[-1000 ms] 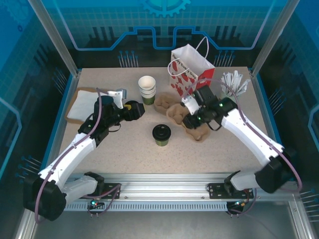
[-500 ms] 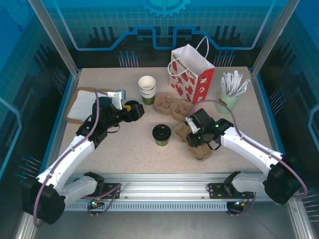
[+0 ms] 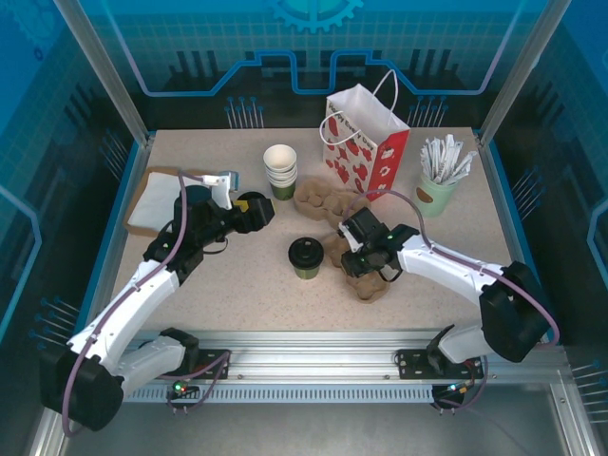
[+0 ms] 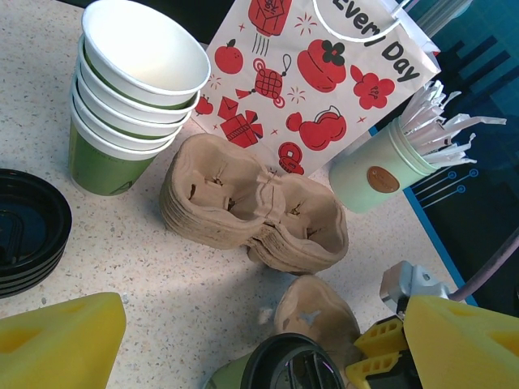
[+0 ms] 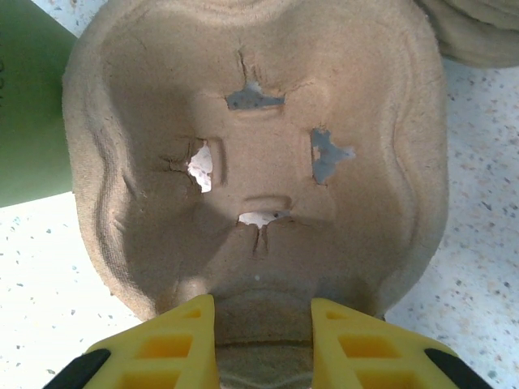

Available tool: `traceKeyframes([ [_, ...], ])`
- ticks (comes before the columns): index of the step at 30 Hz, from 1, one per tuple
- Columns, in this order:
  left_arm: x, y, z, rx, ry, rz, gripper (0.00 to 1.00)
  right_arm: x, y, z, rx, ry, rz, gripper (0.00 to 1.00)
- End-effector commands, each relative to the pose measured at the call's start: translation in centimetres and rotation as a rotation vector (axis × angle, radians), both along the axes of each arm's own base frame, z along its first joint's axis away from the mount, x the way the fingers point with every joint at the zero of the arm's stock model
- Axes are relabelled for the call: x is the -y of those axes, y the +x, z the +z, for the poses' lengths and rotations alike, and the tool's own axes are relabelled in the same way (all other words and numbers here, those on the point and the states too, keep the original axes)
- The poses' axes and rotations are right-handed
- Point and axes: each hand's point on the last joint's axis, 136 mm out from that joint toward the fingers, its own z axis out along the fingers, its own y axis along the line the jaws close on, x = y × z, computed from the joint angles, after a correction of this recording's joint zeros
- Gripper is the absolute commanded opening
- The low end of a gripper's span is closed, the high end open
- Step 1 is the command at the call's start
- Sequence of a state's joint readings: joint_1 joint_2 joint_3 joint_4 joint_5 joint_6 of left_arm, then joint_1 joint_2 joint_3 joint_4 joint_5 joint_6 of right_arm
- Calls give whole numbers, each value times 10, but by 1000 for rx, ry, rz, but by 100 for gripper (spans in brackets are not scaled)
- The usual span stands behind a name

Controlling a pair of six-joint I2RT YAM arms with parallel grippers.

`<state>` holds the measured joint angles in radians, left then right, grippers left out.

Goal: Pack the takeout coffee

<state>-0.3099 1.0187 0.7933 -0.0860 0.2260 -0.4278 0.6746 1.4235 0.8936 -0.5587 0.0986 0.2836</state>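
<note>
The takeout coffee (image 3: 306,256), a green cup with a black lid, stands mid-table; its lid (image 4: 296,369) lies at the bottom of the left wrist view and its green wall (image 5: 28,121) at the left of the right wrist view. My right gripper (image 3: 356,249) is shut on the rim of a single brown pulp cup carrier (image 3: 369,277), just right of the coffee. The carrier (image 5: 259,146) sits pinched between the yellow fingers (image 5: 174,344). My left gripper (image 3: 256,211) hangs open and holding nothing, left of and behind the coffee.
A red-and-white paper bag (image 3: 366,138) stands at the back. Beside it are a stack of lidless cups (image 3: 280,169), a stack of carriers (image 3: 318,201) and a mint cup of straws (image 3: 442,180). Black lids (image 4: 28,235) and white napkins (image 3: 152,195) lie at left.
My right gripper has carried the single carrier from beside the bag forward and down, next to the coffee. The left arm has barely moved.
</note>
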Motion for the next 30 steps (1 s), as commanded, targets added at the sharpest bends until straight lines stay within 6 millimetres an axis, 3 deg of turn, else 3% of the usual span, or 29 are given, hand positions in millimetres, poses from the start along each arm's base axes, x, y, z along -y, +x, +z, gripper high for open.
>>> traceKeyframes([
  [1,0,-6,-1,-10,-15,-11,90,-12,1,-4,6,18,2,27],
  [18,-2,-3,-10,-27,8,-2,90,-50,5,-3,25,29,70,27],
  [30,-4,-6,-6,-17,13,1,91,-38,8,-8,13,-17,56,29],
])
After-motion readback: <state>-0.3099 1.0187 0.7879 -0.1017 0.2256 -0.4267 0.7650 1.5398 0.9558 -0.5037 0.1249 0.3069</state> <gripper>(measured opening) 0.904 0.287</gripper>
